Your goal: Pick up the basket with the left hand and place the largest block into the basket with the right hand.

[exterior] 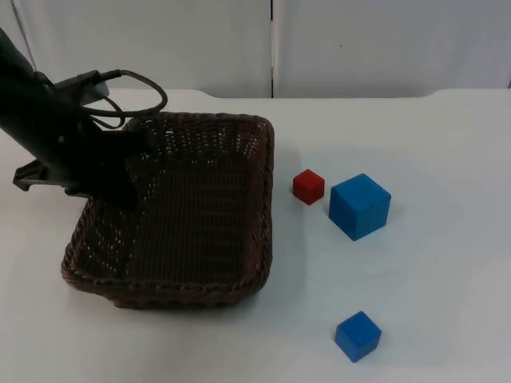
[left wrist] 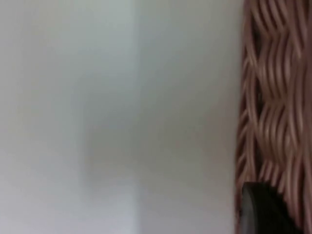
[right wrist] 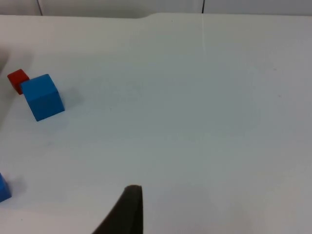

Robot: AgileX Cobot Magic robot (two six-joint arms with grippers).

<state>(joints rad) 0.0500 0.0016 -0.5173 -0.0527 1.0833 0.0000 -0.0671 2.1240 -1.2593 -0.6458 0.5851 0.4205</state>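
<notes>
Top view is showing the left end effector [exterior: 120,187] reaching down at the left wall of the dark brown woven wicker basket [exterior: 239,279], the arm slanting in from behind it; I cannot tell whether its jaws are closing on the rim. The basket is sitting on the white bench [exterior: 447,303], seemingly not yet lifted. The large blue cube [exterior: 359,206], judged the target, is resting to the basket's right, beside a small red cube [exterior: 308,186]; a smaller blue cube [exterior: 357,336] is lying nearer the basket's front-right corner. The right end effector [right wrist: 127,209] is waiting well apart from the basket, its grip state unclear.
</notes>
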